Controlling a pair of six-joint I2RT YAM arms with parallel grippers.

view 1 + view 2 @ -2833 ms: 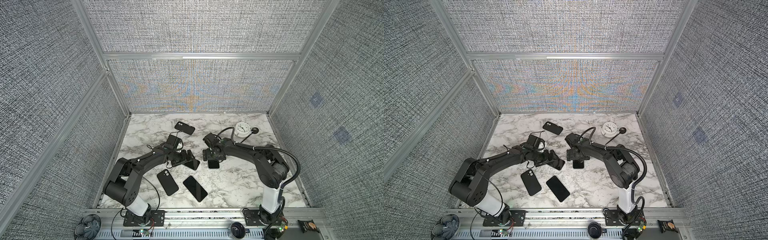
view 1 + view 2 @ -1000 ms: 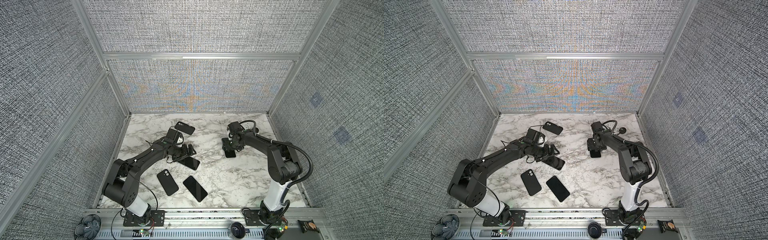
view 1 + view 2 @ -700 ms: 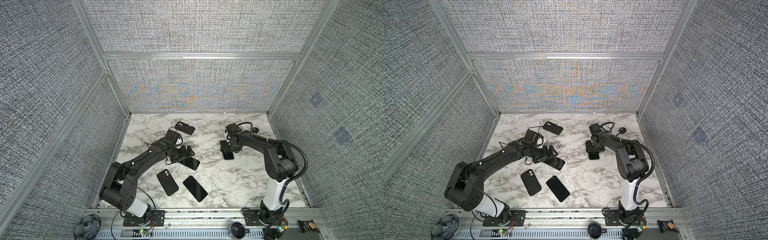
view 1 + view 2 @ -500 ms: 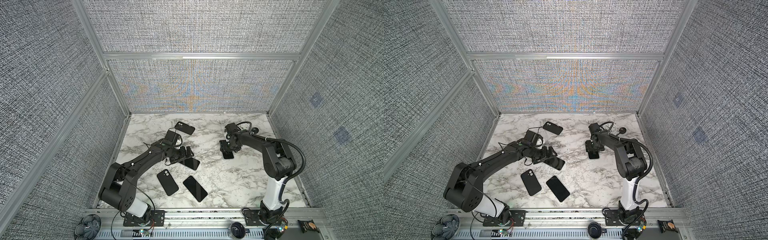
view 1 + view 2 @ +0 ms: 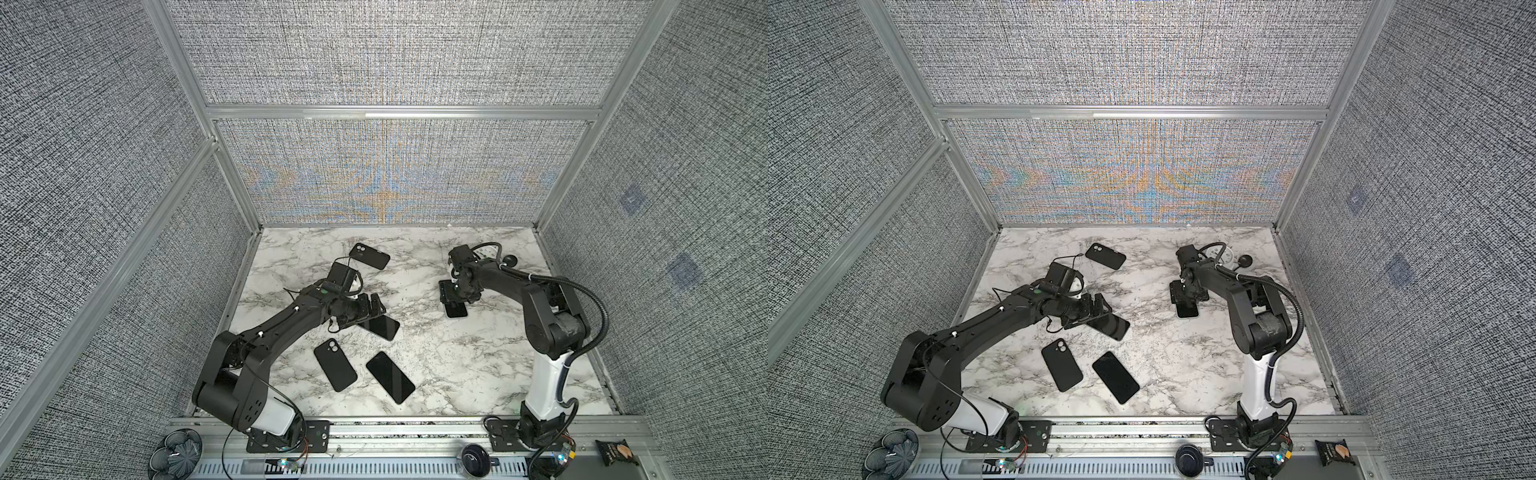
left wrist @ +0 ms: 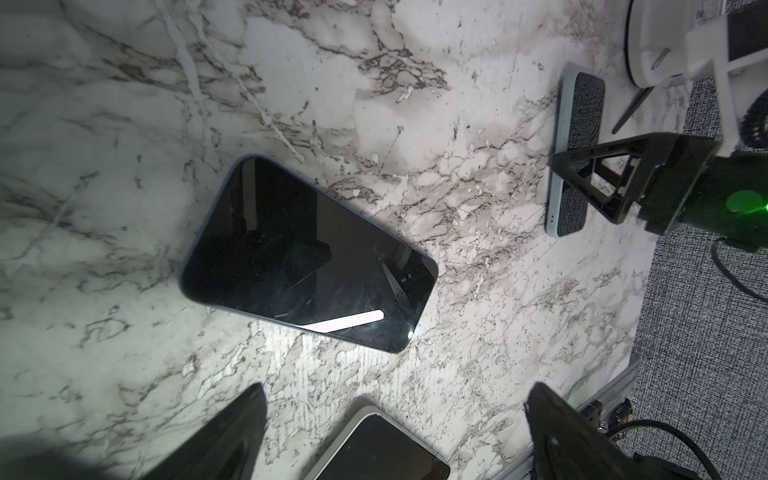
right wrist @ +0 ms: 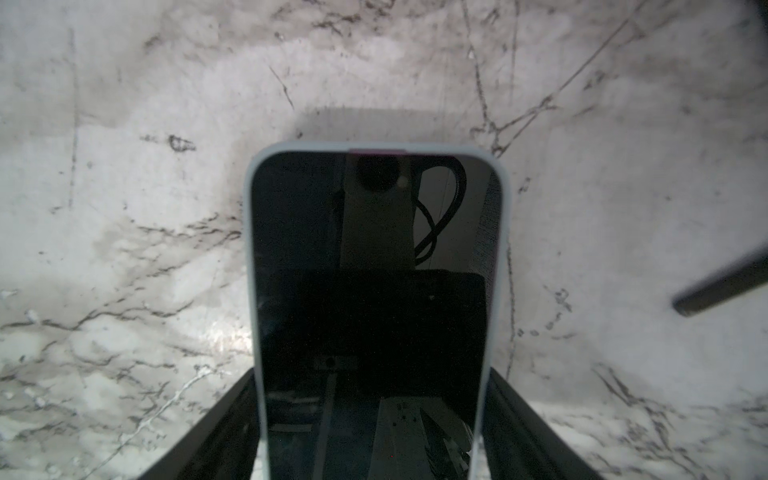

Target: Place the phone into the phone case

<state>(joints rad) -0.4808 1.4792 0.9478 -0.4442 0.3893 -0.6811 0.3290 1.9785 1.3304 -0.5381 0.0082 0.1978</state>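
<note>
In both top views the right gripper has carried a phone from the centre to the table's right side. Left wrist view: the left gripper, jaws wide and empty, hovers over a second phone. Right wrist view: the moved phone looks cased, likely done; whether the jaws beside it grip, I cannot tell.

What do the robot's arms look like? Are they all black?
Mostly! The left arm and right arm are chunky black tubes with round joints, each on a white base piece. A thick ribbed black cable loops off the right arm. The left pincer and right pincer each have two black fingers, and a green light glows by the right one.
</note>
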